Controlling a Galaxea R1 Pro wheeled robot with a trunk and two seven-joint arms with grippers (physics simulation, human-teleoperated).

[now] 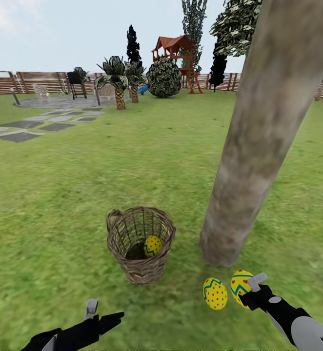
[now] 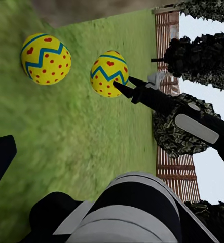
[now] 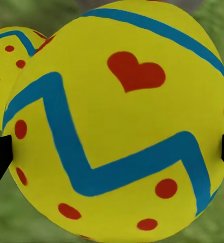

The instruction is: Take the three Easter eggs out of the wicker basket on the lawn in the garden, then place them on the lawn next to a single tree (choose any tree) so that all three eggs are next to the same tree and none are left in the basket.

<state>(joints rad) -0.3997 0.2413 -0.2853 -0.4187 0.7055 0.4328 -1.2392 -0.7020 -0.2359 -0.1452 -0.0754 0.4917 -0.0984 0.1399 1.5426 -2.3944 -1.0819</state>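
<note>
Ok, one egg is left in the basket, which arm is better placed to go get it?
Probably left. The left gripper hangs free just below the wicker basket that holds the last Easter egg, while the right gripper holds an egg beside the tree.

Fenced garden: lawn [image 1: 83, 185], palms [image 1: 117, 78], wooden playhouse [image 1: 177, 53].

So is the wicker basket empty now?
Not empty. One Easter egg still lies inside the wicker basket; another is on the lawn, and the third is in the right gripper.
</note>
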